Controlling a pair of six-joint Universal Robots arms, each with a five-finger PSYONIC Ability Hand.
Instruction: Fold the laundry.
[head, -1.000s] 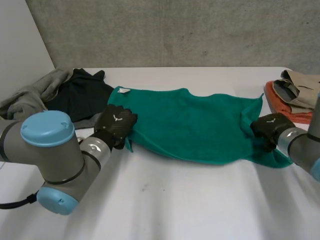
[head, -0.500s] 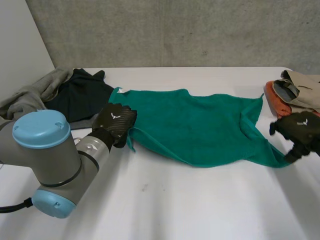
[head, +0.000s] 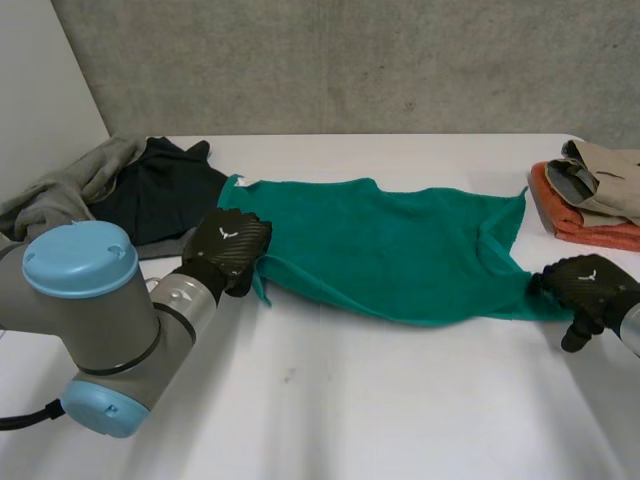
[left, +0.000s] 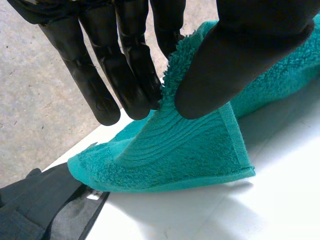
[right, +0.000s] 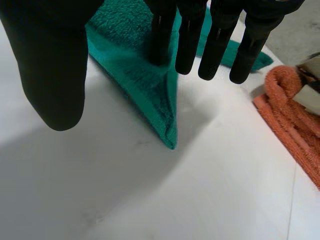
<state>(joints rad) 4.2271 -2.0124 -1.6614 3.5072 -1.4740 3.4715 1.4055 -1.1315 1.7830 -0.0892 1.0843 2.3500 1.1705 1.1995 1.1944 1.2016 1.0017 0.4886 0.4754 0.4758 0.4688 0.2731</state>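
Now the left hand (head: 230, 245) pinches the teal terry towel (head: 400, 250), holding its left edge raised, while the right hand (head: 590, 285) holds its fingers (right: 190, 40) straight, unclamped.

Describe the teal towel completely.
The teal towel is thick looped terry with a flat woven border band. It is spread wide and slightly rumpled across the white table. The left hand pinches its left edge near the front corner between thumb and fingers, holding it raised. Its near right corner lies flat at the fingertips of the right hand, which is open.
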